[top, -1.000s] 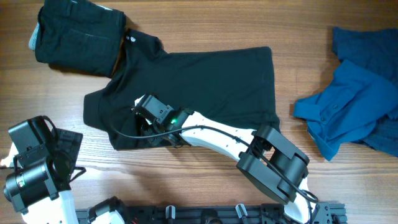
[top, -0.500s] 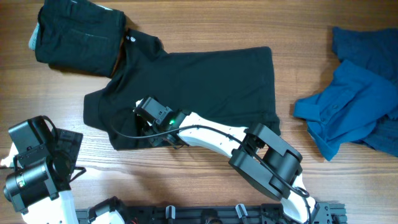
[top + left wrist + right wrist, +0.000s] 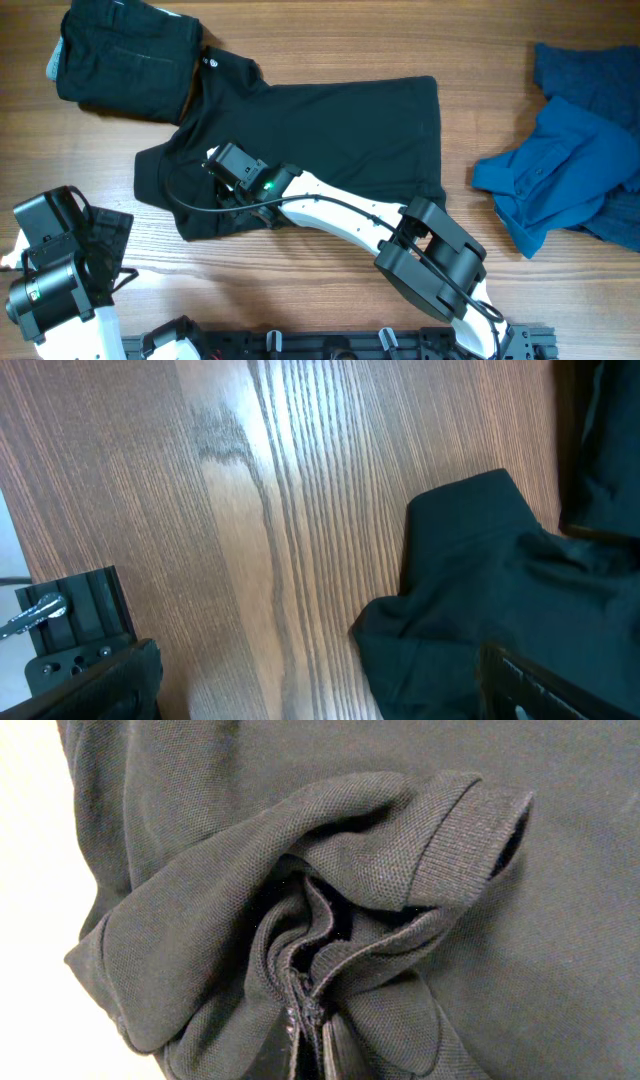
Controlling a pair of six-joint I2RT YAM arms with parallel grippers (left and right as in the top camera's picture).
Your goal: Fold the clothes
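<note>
The left gripper (image 3: 108, 250) sits at the near-left table edge, jaws fully apart and empty, apparently parked clear of the work. A folded black garment (image 3: 125, 60) lies far left, touching the collar of the black shirt (image 3: 330, 125), which is spread flat mid-table. The right gripper (image 3: 308, 1025) is clamped tight on bunched sleeve fabric at the shirt's near-left corner, presumably to draw it inward. Blue garments (image 3: 575, 150) lie heaped at the right.
</note>
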